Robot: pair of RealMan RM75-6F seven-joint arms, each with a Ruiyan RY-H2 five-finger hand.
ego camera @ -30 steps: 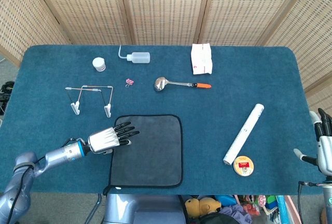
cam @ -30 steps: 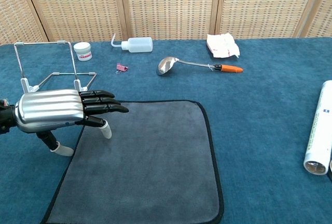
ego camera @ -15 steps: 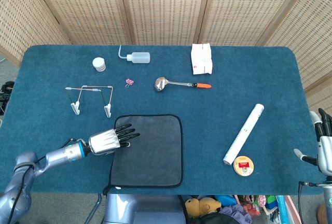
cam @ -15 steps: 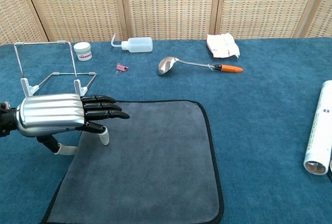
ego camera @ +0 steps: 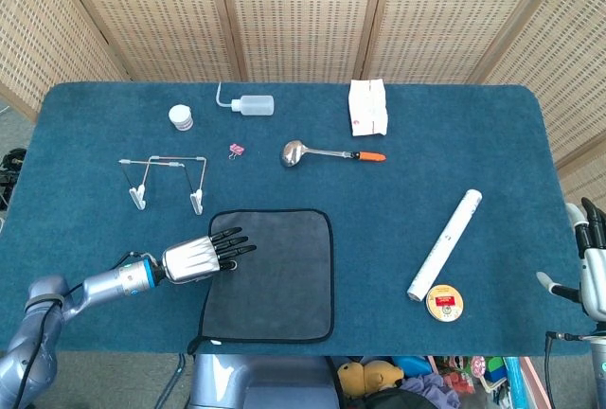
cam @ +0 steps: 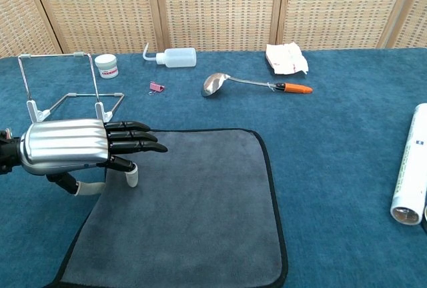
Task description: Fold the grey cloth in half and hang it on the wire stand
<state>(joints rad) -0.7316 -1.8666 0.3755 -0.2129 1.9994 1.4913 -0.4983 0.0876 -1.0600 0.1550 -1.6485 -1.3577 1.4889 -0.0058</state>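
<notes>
The left hand [cam: 73,147], a ribbed silver palm with black fingers [cam: 137,143], sits low over the left border of the flat grey cloth with black edging [cam: 193,208]; the fingers lie extended and apart over the fabric, holding nothing, and the thumb's pale tip [cam: 131,178] points sideways at the cloth edge beneath the palm. Whether that tip is touching the fabric cannot be settled from either view. This posture suits sliding under or pinching the near-side hem, which in my judgement is the preparation for lifting that edge and folding it across. The cloth lies spread and unfolded directly under and to the right of the hand, so the fold is not yet made. Just beyond the hand stands the thin wire stand with white feet [cam: 63,85], upright and bare, placed near enough that a folded cloth could be carried to its top bar with a short reach. Further off, beyond the cloth, are a small pink clip [cam: 156,87], a metal ladle with an orange handle [cam: 250,85], a clear squeeze bottle with a bent nozzle [cam: 175,57] and a small white jar [cam: 105,65]. The right hand [ego camera: 589,256] waits well away at the table's far right edge, fingers upright and apart, gripping nothing, evidently not needed for this step.
</notes>
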